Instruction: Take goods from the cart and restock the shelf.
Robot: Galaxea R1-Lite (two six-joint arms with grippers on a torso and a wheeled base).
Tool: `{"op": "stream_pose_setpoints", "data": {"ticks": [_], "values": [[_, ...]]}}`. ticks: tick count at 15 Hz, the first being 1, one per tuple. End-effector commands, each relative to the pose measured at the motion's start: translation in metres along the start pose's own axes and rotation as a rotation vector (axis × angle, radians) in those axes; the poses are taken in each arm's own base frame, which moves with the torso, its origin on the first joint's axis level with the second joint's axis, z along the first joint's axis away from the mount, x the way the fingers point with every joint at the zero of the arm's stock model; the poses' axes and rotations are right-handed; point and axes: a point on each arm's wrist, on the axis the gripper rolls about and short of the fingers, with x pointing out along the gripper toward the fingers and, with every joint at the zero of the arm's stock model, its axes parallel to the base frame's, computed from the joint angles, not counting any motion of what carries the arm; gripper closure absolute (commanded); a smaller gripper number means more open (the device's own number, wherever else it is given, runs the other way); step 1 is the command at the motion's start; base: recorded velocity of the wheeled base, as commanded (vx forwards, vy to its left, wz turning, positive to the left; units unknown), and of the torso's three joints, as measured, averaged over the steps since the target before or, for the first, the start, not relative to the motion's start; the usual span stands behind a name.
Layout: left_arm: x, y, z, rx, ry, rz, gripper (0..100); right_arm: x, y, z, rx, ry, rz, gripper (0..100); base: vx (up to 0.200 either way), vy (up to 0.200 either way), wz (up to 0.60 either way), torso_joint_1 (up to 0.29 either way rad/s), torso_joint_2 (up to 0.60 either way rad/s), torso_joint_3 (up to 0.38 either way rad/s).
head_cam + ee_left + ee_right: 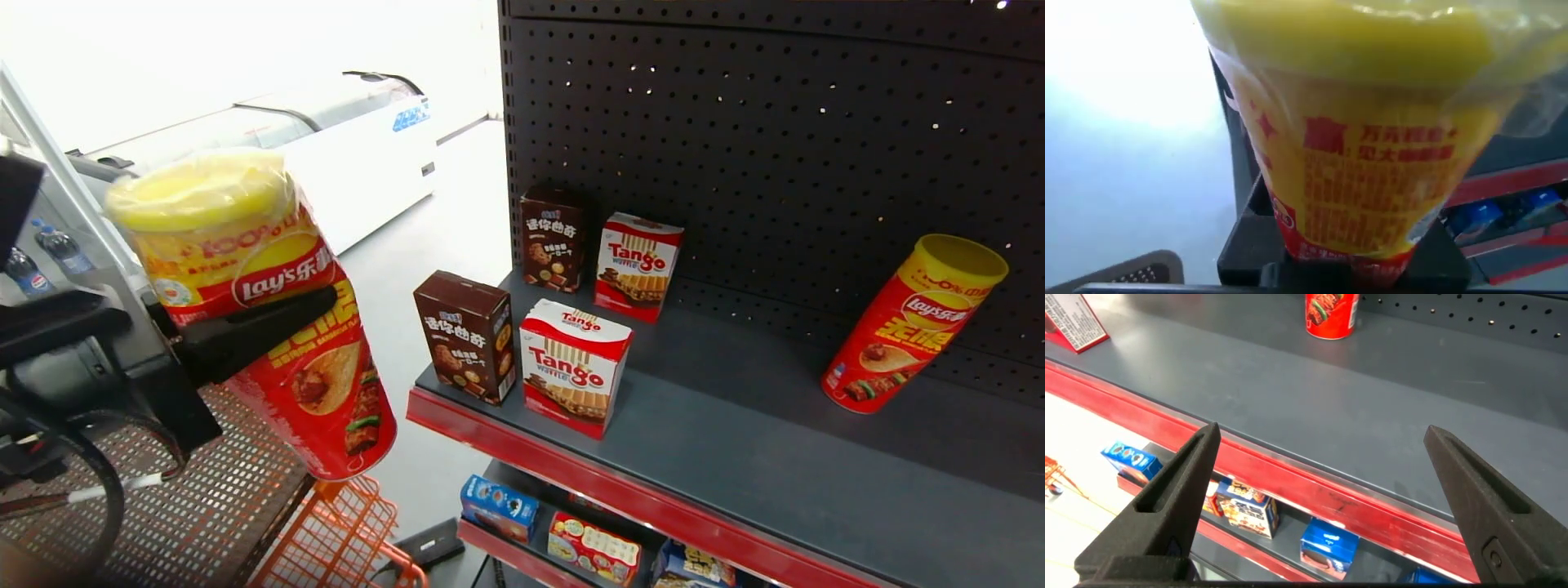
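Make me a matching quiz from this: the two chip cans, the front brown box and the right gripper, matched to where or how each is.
1 near can
2 far can
3 front brown box
4 right gripper

A open, over the shelf edge
B shelf's front left corner
C by the pegboard
D in the left gripper

Pairs: 1-D, 2-C, 3-B, 4-A
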Motion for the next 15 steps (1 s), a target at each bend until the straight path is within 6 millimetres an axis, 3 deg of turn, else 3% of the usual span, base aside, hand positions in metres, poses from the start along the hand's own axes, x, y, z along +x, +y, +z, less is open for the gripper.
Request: {"op": "stream_pose_setpoints", "data": {"ticks": [1, 6, 10, 15], "values": [[-0.006, -0.006, 0.012, 0.019, -0.051, -0.085, 100, 0.000, 0.000, 0.000, 0.001, 0.001, 0.000, 0, 0.000, 0.000, 0.00, 0.000, 0.00, 0.000], [0.005, -0.002, 0.005, -0.003, -0.019, -0.145, 100, 0.000, 0.000, 0.000, -0.001, 0.001, 0.000, 0, 0.000, 0.000, 0.00, 0.000, 0.00, 0.000], [0.005, -0.012, -0.008, -0.026, 0.020, -0.223, 100, 0.000, 0.000, 0.000, -0.001, 0.001, 0.000, 0, 0.000, 0.000, 0.00, 0.000, 0.00, 0.000], [0.014, -0.018, -0.011, -0.034, 0.029, -0.345, 100, 0.000, 0.000, 0.000, -0.001, 0.001, 0.001, 0, 0.000, 0.000, 0.00, 0.000, 0.00, 0.000]]}}
